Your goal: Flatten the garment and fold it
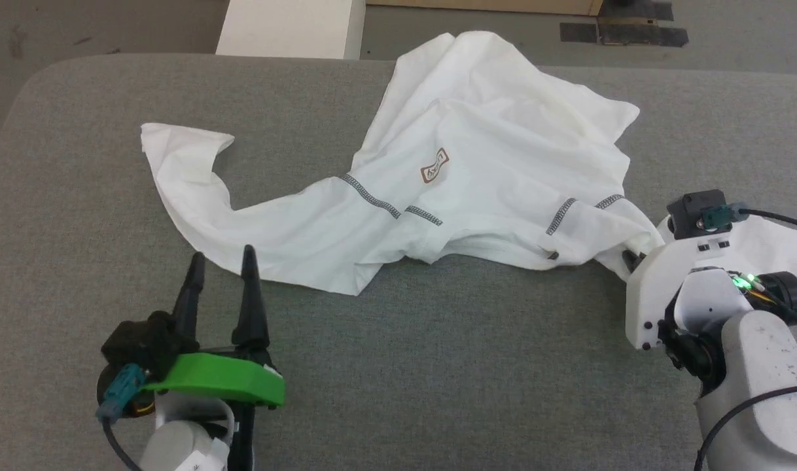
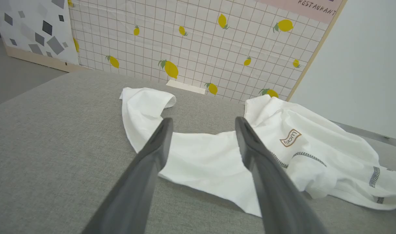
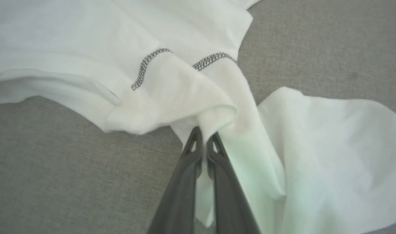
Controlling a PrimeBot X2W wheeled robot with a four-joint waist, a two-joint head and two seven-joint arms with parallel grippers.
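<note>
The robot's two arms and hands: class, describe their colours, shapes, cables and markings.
The left hand has two long, tapering dark grey fingers rising from a bright green curved plate, beside a teal cable plug. The right hand has matching fingers, a glossy white wrist shell, a black camera block and a small green light.

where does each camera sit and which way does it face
Head view: on the head, looking down at the garment on the grey surface; left gripper lower left, right arm lower right.
Left wrist view: on the left wrist, looking along the open left gripper at the garment and a lemon-print wall.
Right wrist view: on the right wrist, looking along the right gripper, shut on the garment.
Shared: head and left wrist views show the brown logo.
</note>
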